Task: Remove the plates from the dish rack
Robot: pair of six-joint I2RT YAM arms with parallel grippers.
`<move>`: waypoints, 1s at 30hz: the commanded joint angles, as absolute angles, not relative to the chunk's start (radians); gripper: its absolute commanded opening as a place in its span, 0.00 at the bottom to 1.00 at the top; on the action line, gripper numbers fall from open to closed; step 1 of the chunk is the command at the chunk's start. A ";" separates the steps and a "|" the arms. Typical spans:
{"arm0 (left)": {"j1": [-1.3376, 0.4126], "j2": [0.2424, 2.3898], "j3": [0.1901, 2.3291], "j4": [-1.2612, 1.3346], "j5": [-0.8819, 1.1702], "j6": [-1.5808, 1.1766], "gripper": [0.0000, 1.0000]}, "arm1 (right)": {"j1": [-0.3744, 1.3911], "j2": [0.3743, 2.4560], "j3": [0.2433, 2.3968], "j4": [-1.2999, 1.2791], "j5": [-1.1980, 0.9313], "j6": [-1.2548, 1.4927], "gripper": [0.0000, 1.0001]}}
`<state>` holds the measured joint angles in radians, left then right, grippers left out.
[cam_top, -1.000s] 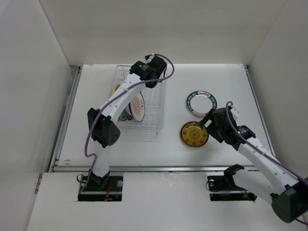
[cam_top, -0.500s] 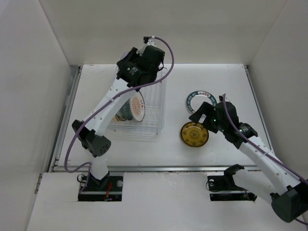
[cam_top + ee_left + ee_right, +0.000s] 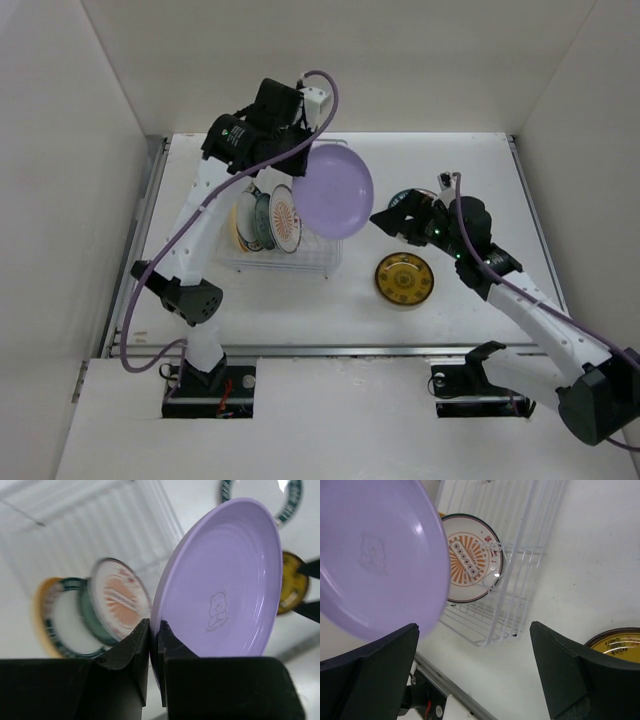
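My left gripper is shut on the rim of the plain lavender plate, holding it tilted in the air above the right side of the dish rack. In the rack stand a white plate with red marks, a teal one and a pale yellow one. My right gripper hangs open just right of the lavender plate, with nothing between its fingers. A gold-brown plate lies flat on the table. A white plate with a dark green rim lies beyond it.
The white wire rack stands left of centre on the white table. White walls close in the left, back and right sides. A metal rail runs along the near edge.
The left arm has lifted the lavender plate out of the rack and swung it right. The right gripper has risen from beside the gold-brown plate and moved left toward the lavender plate.
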<state>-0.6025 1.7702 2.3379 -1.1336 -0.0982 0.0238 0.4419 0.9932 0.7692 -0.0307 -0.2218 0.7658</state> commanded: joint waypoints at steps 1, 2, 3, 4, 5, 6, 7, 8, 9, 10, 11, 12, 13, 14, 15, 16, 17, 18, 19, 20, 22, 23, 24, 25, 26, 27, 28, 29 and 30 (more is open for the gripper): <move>-0.586 1.831 2.293 -1.189 0.322 -0.041 0.00 | 0.445 1.057 0.787 0.070 -0.244 0.776 0.99; -0.586 1.832 2.293 -1.189 0.353 -0.041 0.00 | 0.445 1.066 0.787 0.080 -0.244 0.799 0.99; -0.577 1.844 2.284 -1.189 0.415 -0.041 0.00 | 0.445 1.066 0.778 0.095 -0.244 0.799 0.99; -0.577 1.844 2.284 -1.189 0.443 -0.031 0.00 | 0.445 1.080 0.763 0.122 -0.244 0.817 0.99; -0.577 1.844 2.275 -1.198 0.469 -0.031 0.00 | 0.445 1.091 0.762 0.132 -0.244 0.828 0.96; -0.577 1.844 2.275 -1.198 0.507 -0.020 0.00 | 0.445 1.091 0.750 0.132 -0.235 0.837 0.91; -0.577 1.844 2.275 -1.198 0.518 -0.020 0.00 | 0.445 1.091 0.750 0.144 -0.235 0.850 0.82; -0.577 1.844 2.275 -1.198 0.518 -0.020 0.00 | 0.445 1.101 0.741 0.153 -0.235 0.859 0.70; -0.577 1.844 2.275 -1.198 0.518 -0.011 0.00 | 0.445 1.101 0.741 0.163 -0.235 0.859 0.43; -0.577 1.844 2.275 -1.198 0.518 -0.011 0.00 | 0.445 1.101 0.741 0.163 -0.245 0.870 0.24; -0.577 1.844 2.275 -1.198 0.503 -0.011 0.00 | 0.445 1.101 0.741 0.163 -0.235 0.870 0.11; -0.577 1.844 2.275 -1.198 0.488 -0.011 0.10 | 0.445 1.086 0.741 0.147 -0.221 0.886 0.01; -0.577 1.844 2.266 -1.198 0.435 -0.011 0.21 | 0.445 1.077 0.741 0.138 -0.204 0.900 0.00; -0.577 1.844 2.266 -1.198 0.401 -0.011 0.36 | 0.445 1.066 0.741 0.127 -0.163 0.900 0.00; -0.577 1.833 2.252 -1.198 0.358 -0.021 0.55 | 0.445 1.039 0.741 0.089 -0.134 0.916 0.00; -0.577 1.833 2.252 -1.189 0.315 -0.034 0.74 | 0.445 1.023 0.741 0.060 -0.100 0.925 0.00; -0.577 1.833 2.252 -1.189 0.210 -0.034 1.00 | 0.445 1.009 0.756 0.022 -0.060 0.942 0.00; -0.577 1.824 2.252 -1.189 0.149 -0.052 1.00 | 0.445 0.994 0.781 -0.083 0.050 0.952 0.00; -0.577 1.815 2.252 -1.189 0.084 -0.072 1.00 | 0.445 0.964 0.794 -0.148 0.119 0.966 0.00; -0.577 1.815 2.252 -1.180 -0.045 -0.072 1.00 | 0.445 0.947 0.810 -0.217 0.193 1.010 0.00; -0.577 1.790 2.252 -1.169 -0.170 -0.084 1.00 | 0.420 0.890 0.831 -0.408 0.421 1.067 0.00; -0.577 1.790 2.243 -1.158 -0.226 -0.097 1.00 | 0.420 0.865 0.831 -0.463 0.489 1.142 0.00; -0.577 1.780 2.223 -1.158 -0.329 -0.097 1.00 | 0.404 0.839 0.831 -0.512 0.552 1.179 0.00; -0.577 1.779 2.206 -1.146 -0.375 -0.097 1.00 | 0.382 0.810 0.816 -0.599 0.668 1.224 0.00; -0.577 1.779 2.188 -1.146 -0.414 -0.097 1.00 | 0.371 0.752 0.805 -0.645 0.723 1.274 0.00; -0.577 1.779 2.149 -1.135 -0.472 -0.107 1.00 | 0.362 0.723 0.792 -0.691 0.779 1.386 0.00; -0.577 1.779 2.128 -1.135 -0.472 -0.107 1.00 | 0.353 0.695 0.778 -0.743 0.872 1.463 0.00; -0.577 1.779 2.103 -1.135 -0.485 -0.095 1.00 | 0.339 0.642 0.741 -0.844 0.911 1.535 0.00; -0.577 1.790 2.082 -1.135 -0.485 -0.095 1.00 | 0.339 0.617 0.720 -0.882 0.939 1.648 0.00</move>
